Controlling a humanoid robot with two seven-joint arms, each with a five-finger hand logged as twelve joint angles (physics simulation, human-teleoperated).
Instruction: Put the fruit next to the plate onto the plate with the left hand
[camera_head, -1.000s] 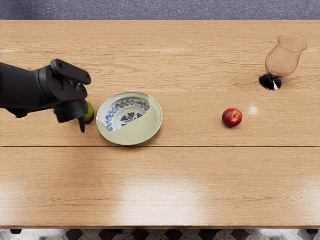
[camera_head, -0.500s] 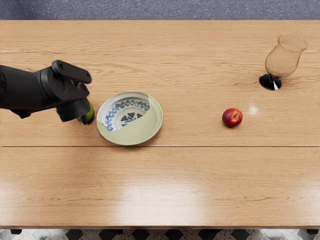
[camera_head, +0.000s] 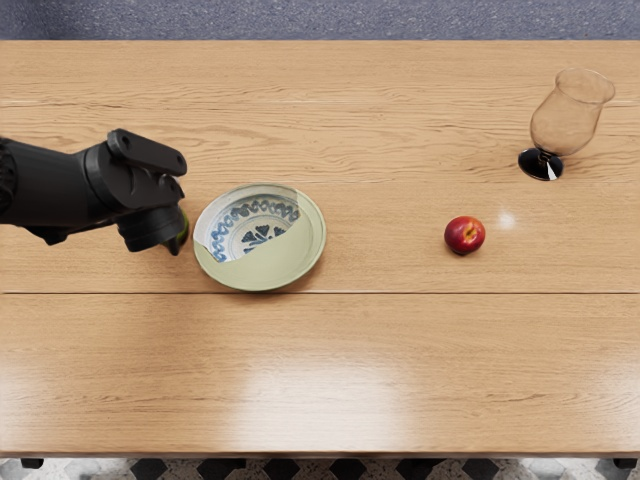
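My black left hand (camera_head: 158, 222) comes in from the left edge and sits just left of the plate (camera_head: 290, 262). Its fingers are curled around a green fruit (camera_head: 183, 230), of which only a thin sliver shows at the hand's right side. The plate is pale green with a blue pattern in its centre and holds nothing. The right hand is out of view.
A red peach-like fruit (camera_head: 464, 235) lies on the wooden table (camera_head: 350, 360) well right of the plate. A tilted stemmed glass (camera_head: 563, 118) stands at the far right.
The left hand's fingers have closed around the green fruit; a second ago one finger pointed down beside it and more of the fruit showed. The hand has shifted slightly down.
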